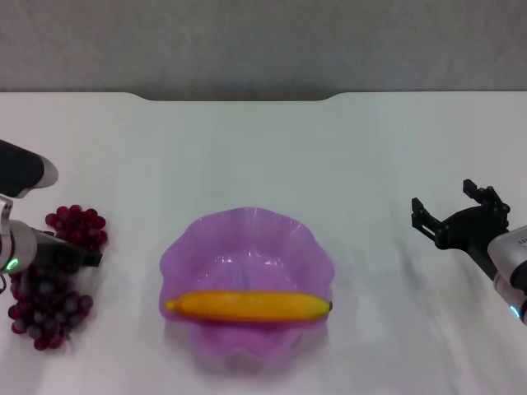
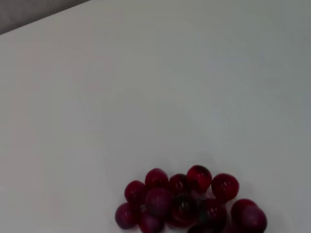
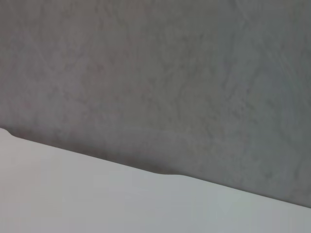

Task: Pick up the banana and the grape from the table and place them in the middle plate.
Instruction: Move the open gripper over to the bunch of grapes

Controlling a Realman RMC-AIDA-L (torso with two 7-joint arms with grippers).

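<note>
Head view: a translucent purple plastic dish with a wavy, scalloped rim (image 1: 198, 239) stood near the middle of the plain white tabletop (image 1: 263, 148), whose far edge showed a shallow notch. A single curved yellow-orange banana with a dark tip (image 1: 247, 306) lay across the near part of the dish, its two ends resting at the rim on either side.

An elongated bunch of small dark red and purple grapes (image 1: 51, 298) lay on the tabletop well to the left of the dish, not in it. The left gripper (image 1: 78, 259) was directly over the middle of the bunch, its dark body hiding part of the cluster; whether its fingers were spread or closed, and whether they had any hold on the grapes, could not be told. The left wrist view showed part of the same bunch (image 2: 187, 204) resting on the white surface (image 2: 146, 87), with no finger visible.

The right gripper (image 1: 458, 212) was well to the right of the dish, above bare tabletop, its two black fingers (image 1: 424, 216) spread apart and holding nothing. The right wrist view showed only the notched far edge of the tabletop (image 3: 97, 199) and a grey wall (image 3: 155, 73) behind it.
</note>
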